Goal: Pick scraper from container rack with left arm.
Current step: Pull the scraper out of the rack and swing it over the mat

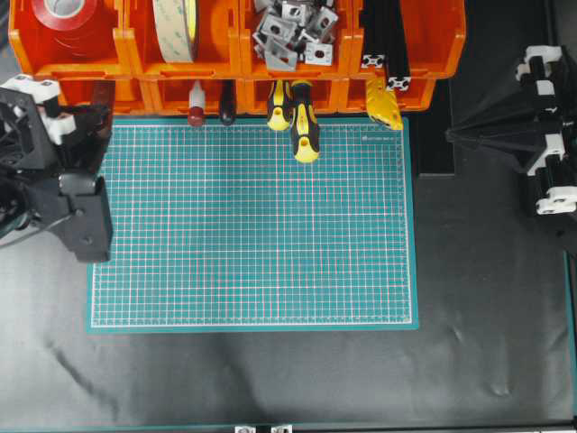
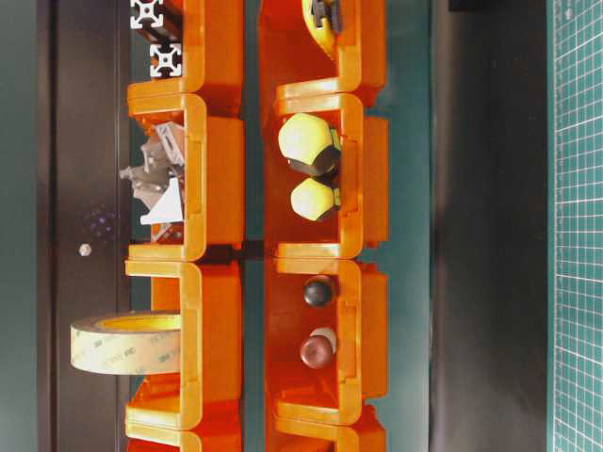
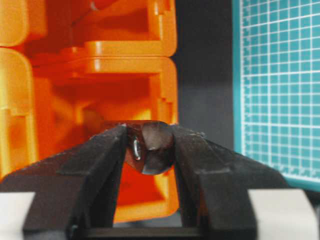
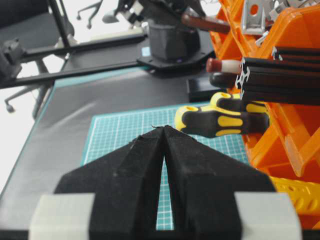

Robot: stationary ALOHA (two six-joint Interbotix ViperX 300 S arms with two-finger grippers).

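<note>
The orange container rack (image 1: 135,56) runs along the back edge; it also shows in the left wrist view (image 3: 161,75) and the right wrist view (image 4: 300,30). My left gripper (image 1: 93,113) is at the rack's lower left bin. In the left wrist view it (image 3: 149,142) is shut on the rounded end of the scraper (image 3: 157,145), a reddish-brown handle with a small end hole. The right wrist view shows that handle (image 4: 205,22) reaching into the rack. The blade is hidden in the bin. My right gripper (image 1: 455,135) is shut and empty (image 4: 164,129) at the far right.
Two yellow-and-black screwdrivers (image 1: 304,126) stick out of a lower bin over the green cutting mat (image 1: 252,234). A tool with a dark red knob (image 1: 196,115) and a black-knobbed one (image 1: 227,113) poke out beside them. The upper bins hold tape rolls (image 1: 176,27) and metal brackets (image 1: 293,32).
</note>
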